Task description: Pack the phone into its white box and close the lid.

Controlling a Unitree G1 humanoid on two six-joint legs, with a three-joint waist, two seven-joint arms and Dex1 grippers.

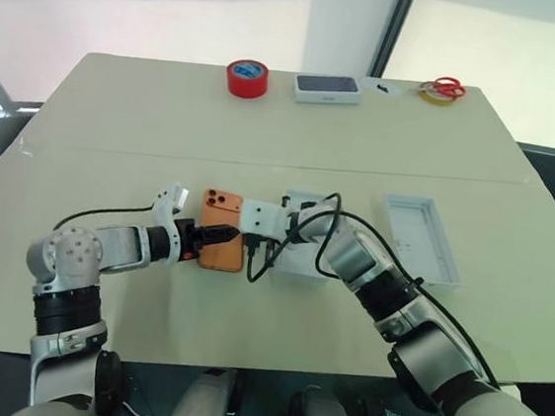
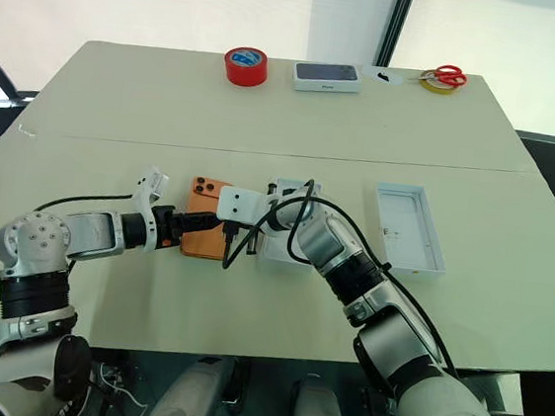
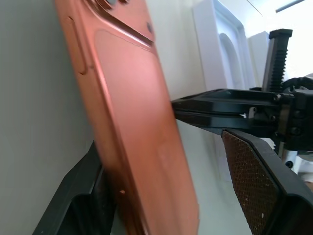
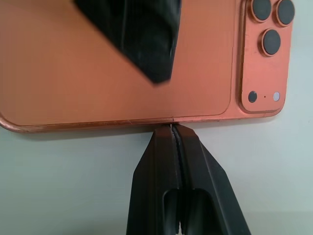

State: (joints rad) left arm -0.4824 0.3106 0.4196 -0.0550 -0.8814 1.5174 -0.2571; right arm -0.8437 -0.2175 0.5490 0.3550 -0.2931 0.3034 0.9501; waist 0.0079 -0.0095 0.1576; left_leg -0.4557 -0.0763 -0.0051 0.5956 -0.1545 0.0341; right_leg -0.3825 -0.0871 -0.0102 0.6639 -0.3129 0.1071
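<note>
The orange phone (image 1: 221, 234) lies back-up on the table, its camera block (image 4: 264, 54) at the far corner. My left gripper (image 1: 198, 240) is open and straddles the phone's near-left end, one finger beneath it and the padded finger (image 3: 254, 191) above, clear of its back. My right gripper (image 4: 171, 129) is shut, its tips touching the phone's right long edge. The white box (image 1: 303, 262) sits just right of the phone, partly under my right arm. The lid (image 1: 421, 239) lies inside-up further right.
At the table's far edge stand a red tape roll (image 1: 247, 78), a white box printed with a dark phone (image 1: 327, 88), a yellow tape ring (image 1: 433, 94) and red scissors (image 1: 450, 86). A white moulded insert (image 3: 222, 46) shows beyond the phone.
</note>
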